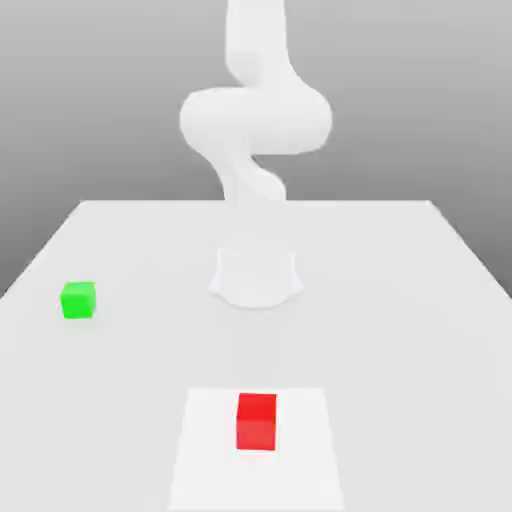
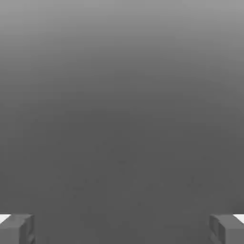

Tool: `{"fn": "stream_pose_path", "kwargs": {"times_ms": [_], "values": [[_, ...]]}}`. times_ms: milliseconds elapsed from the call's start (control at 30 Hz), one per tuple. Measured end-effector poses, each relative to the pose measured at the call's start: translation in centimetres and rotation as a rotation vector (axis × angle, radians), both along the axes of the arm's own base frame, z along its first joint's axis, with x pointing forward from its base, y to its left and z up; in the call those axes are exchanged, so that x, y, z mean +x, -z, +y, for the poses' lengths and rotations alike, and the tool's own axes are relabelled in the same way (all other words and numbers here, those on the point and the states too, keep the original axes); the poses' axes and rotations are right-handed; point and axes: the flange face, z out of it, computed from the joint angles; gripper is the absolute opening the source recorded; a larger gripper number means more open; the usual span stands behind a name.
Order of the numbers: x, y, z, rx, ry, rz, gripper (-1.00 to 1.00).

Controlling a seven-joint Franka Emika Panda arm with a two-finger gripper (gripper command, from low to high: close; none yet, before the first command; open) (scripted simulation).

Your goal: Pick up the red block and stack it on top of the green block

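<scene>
Here the white arm (image 1: 255, 120) is rising from its round base (image 1: 256, 278) near the middle of the pale table (image 1: 420, 300), curling upward against the grey backdrop. In the exterior view its upper part is running out past the top edge, so how the hand itself is hanging cannot be told from there.

In the hand view, the gripper (image 2: 122, 228) is standing wide open: its two grey fingertips (image 2: 16, 228) are sitting far apart at opposite edges of the picture, with nothing between them but a plain grey surface. It is holding nothing.

The red block (image 1: 257, 421) is resting upright and flat on a lighter square patch (image 1: 210, 450) of the table, in the foreground of the exterior view and roughly in line with the arm's base. The patch may be a thin mat or simply a brighter marked area; the render is not making that clear.

The green block (image 1: 78, 300) is lying on the bare table toward the exterior view's left, well apart from the red block and further back than it, a little nearer than the base. Both blocks are sitting alone, touching nothing but the surface under them.
</scene>
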Motion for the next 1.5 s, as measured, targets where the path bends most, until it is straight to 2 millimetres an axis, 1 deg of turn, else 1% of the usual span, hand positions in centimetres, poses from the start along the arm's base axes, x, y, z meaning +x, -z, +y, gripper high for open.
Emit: {"fn": "stream_pose_path", "kwargs": {"times_ms": [67,167,233,333,400,467,533,633,700,833,867,1033,1067,1100,1167,1300,1400,1467,1500], "values": [[2.6,4.9,0.0,0.004,0.003,0.079,0.00],[5.2,12.0,0.0,0.009,0.007,0.188,0.00],[6.3,16.7,0.1,0.011,0.010,0.258,0.00],[6.8,23.8,0.1,0.014,0.016,0.364,0.00],[6.6,28.4,0.1,0.015,0.020,0.435,0.00],[5.9,32.9,0.1,0.015,0.024,0.505,0.00],[4.7,37.2,0.1,0.015,0.029,0.576,0.00],[2.1,43.2,0.1,0.013,0.036,0.681,0.00],[1.5,45.9,0.1,0.012,0.038,0.708,0.00],[1.3,50.1,0.1,0.012,0.038,0.716,0.00],[1.2,51.1,0.1,0.012,0.038,0.717,-1.00],[1.2,51.1,0.1,0.012,0.039,0.716,-1.00],[1.1,51.6,0.1,0.012,0.039,0.716,-1.00],[1.2,51.4,0.1,0.012,0.039,0.717,-1.00],[1.3,49.9,0.1,0.012,0.039,0.717,-1.00],[1.2,46.0,0.1,0.012,0.040,0.716,-1.00],[0.1,44.5,-6.8,0.064,0.226,0.710,-1.00],[-1.6,43.7,-11.8,0.106,0.368,0.703,-1.00],[-2.5,43.4,-13.9,0.125,0.434,0.699,-1.00]]}}
